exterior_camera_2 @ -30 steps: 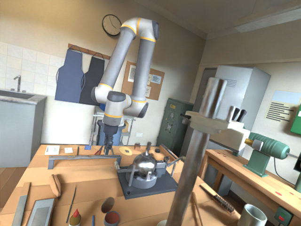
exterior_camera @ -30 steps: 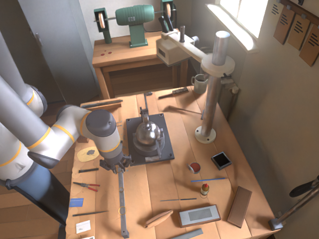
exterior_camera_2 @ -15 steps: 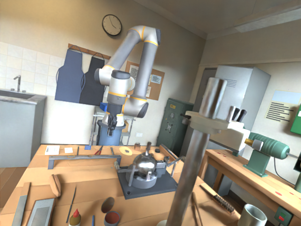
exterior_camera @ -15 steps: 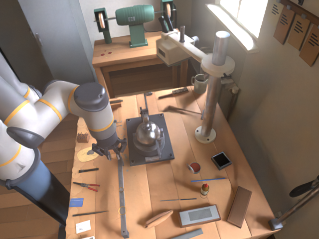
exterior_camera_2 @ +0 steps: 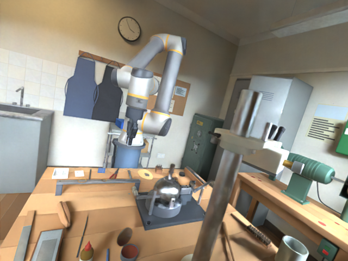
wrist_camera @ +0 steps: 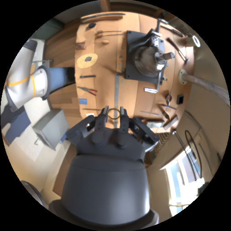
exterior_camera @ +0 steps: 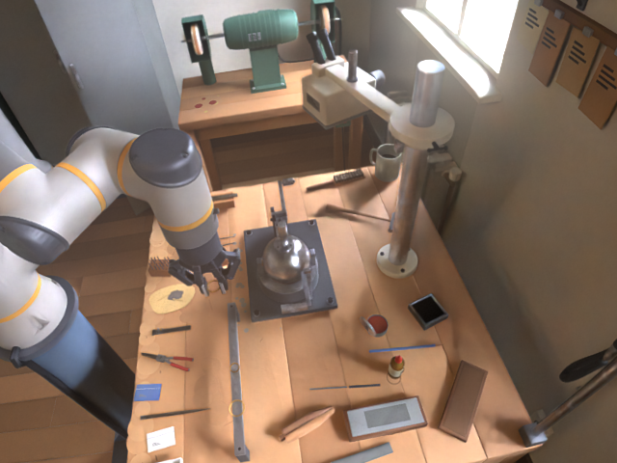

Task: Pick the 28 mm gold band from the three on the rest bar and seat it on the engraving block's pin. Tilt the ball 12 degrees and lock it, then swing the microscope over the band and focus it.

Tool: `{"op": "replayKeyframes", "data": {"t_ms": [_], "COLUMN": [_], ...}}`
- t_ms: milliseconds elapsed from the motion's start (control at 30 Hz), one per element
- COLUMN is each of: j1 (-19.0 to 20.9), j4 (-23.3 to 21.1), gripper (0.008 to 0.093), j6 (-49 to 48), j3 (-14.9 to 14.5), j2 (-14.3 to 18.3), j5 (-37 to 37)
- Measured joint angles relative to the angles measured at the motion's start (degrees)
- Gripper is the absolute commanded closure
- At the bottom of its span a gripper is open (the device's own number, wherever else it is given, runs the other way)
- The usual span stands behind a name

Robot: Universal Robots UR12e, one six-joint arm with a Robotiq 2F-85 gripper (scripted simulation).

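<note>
On the wooden bench the grey rest bar [exterior_camera: 235, 379] runs lengthwise, with a gold band [exterior_camera: 236, 407] still on it near its front end. Right of the bar the engraving block's steel ball [exterior_camera: 286, 256] sits on a dark base plate [exterior_camera: 287, 270] with its pin [wrist_camera: 167, 55] pointing up. The microscope head [exterior_camera: 326, 97] is swung back toward the rear of the bench on its steel post [exterior_camera: 408, 199]. My gripper [wrist_camera: 114, 112] hangs high above the bench, left of the block, and is open and empty.
A mug [exterior_camera: 386, 162] stands at the bench's rear by the post. Pliers [exterior_camera: 167, 360], files, a small bottle [exterior_camera: 396, 366], a red tin [exterior_camera: 376, 325], a black tray [exterior_camera: 427, 310] and sharpening stones [exterior_camera: 385, 417] lie around. A bench grinder [exterior_camera: 259, 37] stands on the back table.
</note>
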Motion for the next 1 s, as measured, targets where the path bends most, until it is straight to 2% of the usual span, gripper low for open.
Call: {"op": "replayKeyframes", "data": {"t_ms": [200, 400, 767, 1000], "j1": [1.27, 5.30, 15.78, 20.34], "j4": [-0.06, -0.34, -0.62, -0.38], "gripper": [0.0934, 0.0934, 0.0934, 0.0934], "j6": [1.29, 5.32, 15.75, 20.31], "j3": [-0.50, -2.24, -8.34, -11.97], "j2": [0.57, 2.55, 8.91, 12.30], "j5": [-0.01, 0.00, 0.01, 0.01]}}
